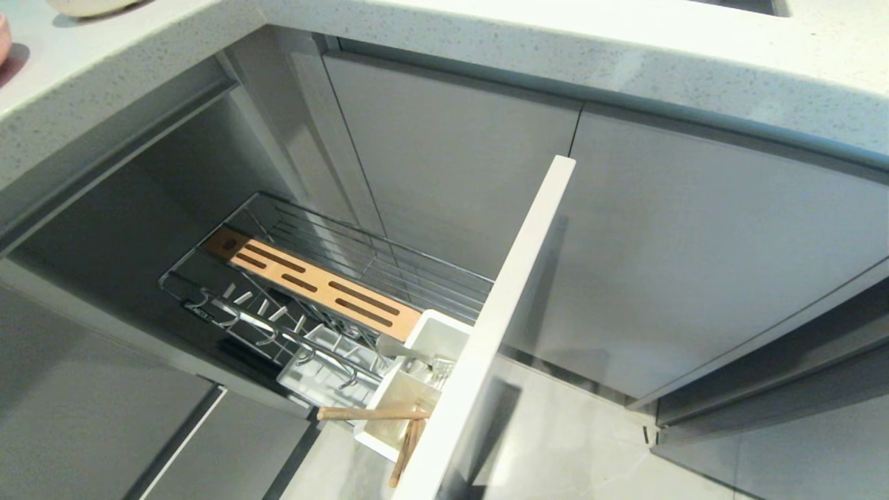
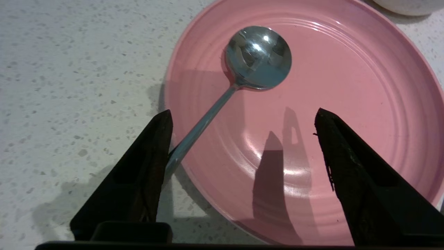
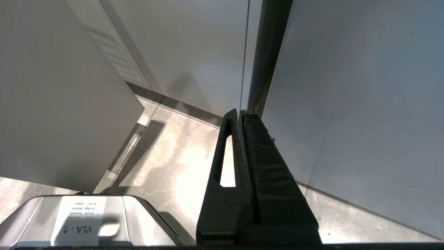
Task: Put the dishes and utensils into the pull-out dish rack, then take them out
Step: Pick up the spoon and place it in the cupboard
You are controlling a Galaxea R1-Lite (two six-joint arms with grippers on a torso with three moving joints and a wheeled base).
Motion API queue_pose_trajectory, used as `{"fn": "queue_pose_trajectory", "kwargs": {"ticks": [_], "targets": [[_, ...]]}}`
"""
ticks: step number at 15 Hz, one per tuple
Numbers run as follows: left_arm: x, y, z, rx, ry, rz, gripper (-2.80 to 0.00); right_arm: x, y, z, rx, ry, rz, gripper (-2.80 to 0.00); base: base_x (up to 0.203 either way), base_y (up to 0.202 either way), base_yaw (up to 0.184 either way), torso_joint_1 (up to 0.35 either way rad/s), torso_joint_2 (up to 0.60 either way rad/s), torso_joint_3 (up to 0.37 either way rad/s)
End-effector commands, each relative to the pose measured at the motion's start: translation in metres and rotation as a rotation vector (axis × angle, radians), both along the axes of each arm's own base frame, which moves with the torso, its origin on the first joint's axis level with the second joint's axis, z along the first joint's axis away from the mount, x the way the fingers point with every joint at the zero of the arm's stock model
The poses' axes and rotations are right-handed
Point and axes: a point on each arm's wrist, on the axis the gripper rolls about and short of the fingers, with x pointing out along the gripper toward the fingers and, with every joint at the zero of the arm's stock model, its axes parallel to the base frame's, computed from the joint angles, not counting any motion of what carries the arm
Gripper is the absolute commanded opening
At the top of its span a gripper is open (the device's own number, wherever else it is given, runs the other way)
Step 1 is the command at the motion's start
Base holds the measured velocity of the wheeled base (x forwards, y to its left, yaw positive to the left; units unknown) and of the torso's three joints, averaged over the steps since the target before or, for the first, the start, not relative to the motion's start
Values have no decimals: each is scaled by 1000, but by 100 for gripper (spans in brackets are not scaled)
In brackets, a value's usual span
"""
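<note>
On the speckled countertop lies the pink plate (image 2: 340,104). The metal spoon (image 2: 258,57) rests with its round end on the plate, and its handle runs out over the rim. My left gripper (image 2: 243,111) hovers open above the plate's near side, holding nothing, and the handle's end lies against one finger (image 2: 152,156). The white bowl's edge (image 2: 409,7) shows beyond the plate. The pull-out dish rack (image 1: 312,281) stands drawn out in the head view. The chopsticks (image 1: 375,413) lie across its white caddy (image 1: 424,389). My right gripper (image 3: 240,111) hangs shut, parked over the floor.
The rack's tall pale front panel (image 1: 500,312) juts out toward me. Grey cabinet doors (image 1: 694,243) stand behind and to the right of it. The countertop (image 1: 486,28) runs along the top, with the bowl (image 1: 90,5) at its far left.
</note>
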Motion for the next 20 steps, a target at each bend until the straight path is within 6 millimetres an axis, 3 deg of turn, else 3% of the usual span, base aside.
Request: {"fn": "queue_pose_trajectory", "kwargs": {"ticks": [1, 20], "targets": [[2, -2, -2, 0, 10, -22, 0, 0, 0, 0, 0, 2, 0, -280, 0, 0, 0, 0, 0, 0], [5, -17, -8, 11, 56, -87, 0, 0, 0, 0, 0, 2, 0, -280, 0, 0, 0, 0, 0, 0]]}}
